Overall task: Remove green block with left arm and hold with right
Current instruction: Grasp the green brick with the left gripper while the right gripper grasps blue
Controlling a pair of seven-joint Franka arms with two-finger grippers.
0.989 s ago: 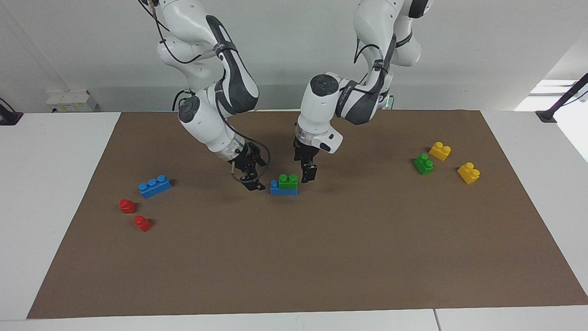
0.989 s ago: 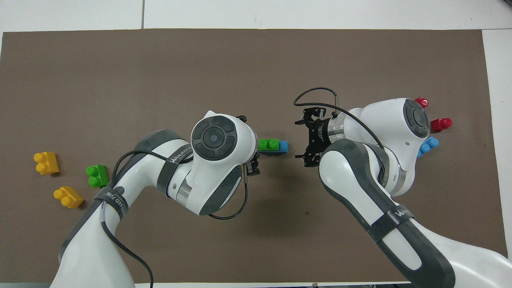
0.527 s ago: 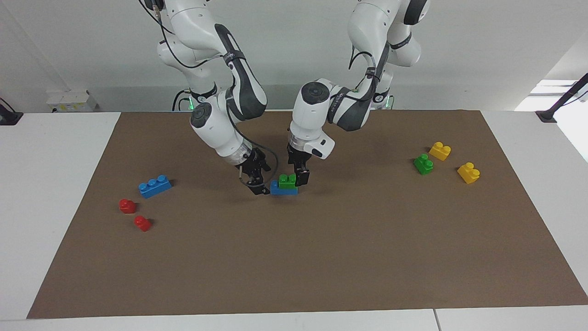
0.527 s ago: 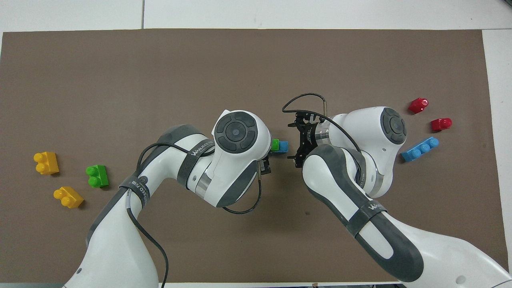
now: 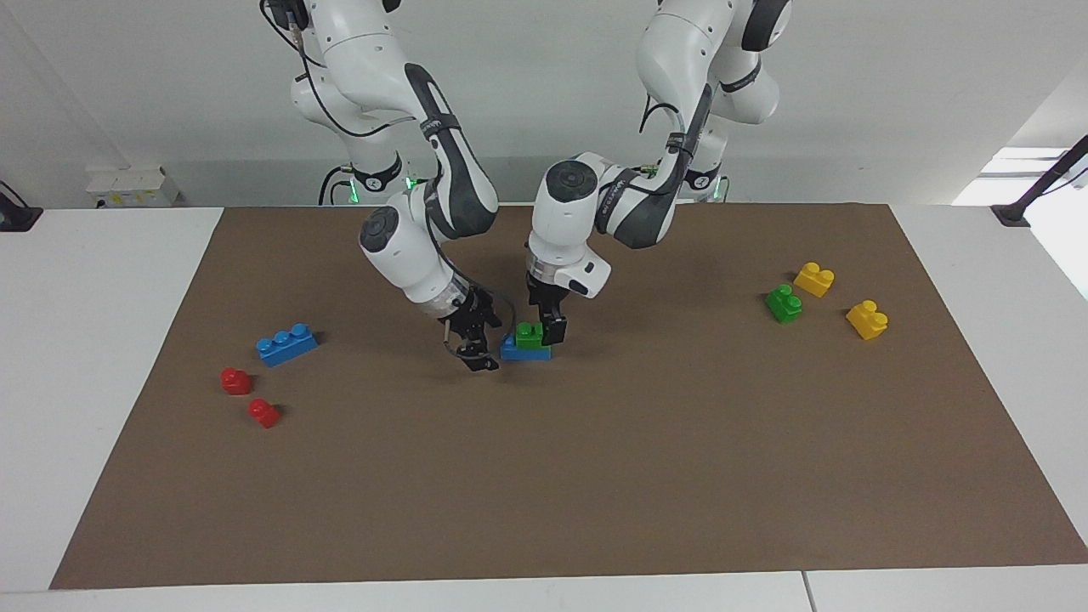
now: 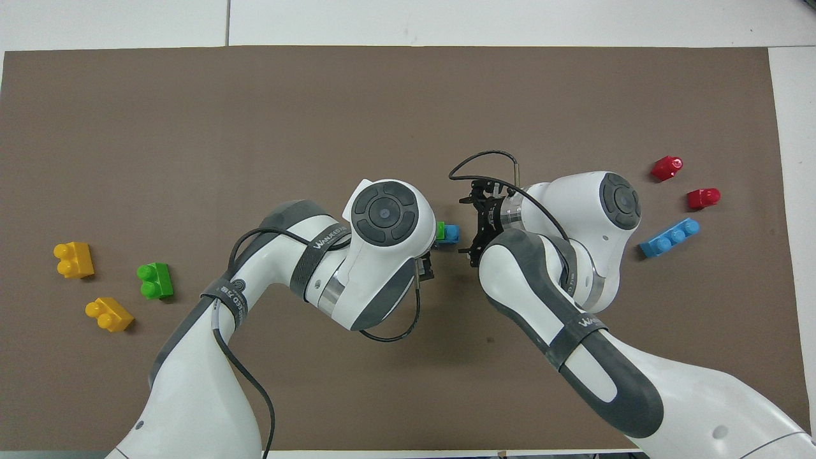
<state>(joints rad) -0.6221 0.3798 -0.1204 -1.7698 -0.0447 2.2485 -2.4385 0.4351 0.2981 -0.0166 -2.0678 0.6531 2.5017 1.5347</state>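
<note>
The green block (image 5: 529, 335) (image 6: 439, 231) sits studs up on a blue brick (image 5: 524, 349) (image 6: 452, 233) near the middle of the brown mat. My left gripper (image 5: 546, 327) is open and lowered onto the block's end toward the left arm's side, one finger (image 5: 557, 329) against that end; I cannot tell whether it touches. In the overhead view the left wrist hides most of the block. My right gripper (image 5: 478, 347) (image 6: 469, 225) is open, low at the blue brick's other end, a small gap from it.
A second green brick (image 5: 784, 303) (image 6: 155, 280) and two yellow bricks (image 5: 814, 279) (image 5: 867, 320) lie toward the left arm's end. A three-stud blue brick (image 5: 286, 343) and two red pieces (image 5: 235, 380) (image 5: 264, 413) lie toward the right arm's end.
Both grippers closed in on the stack. The left gripper came down from beside the green block to its end. The right gripper moved closer to the blue brick. No brick moved.
</note>
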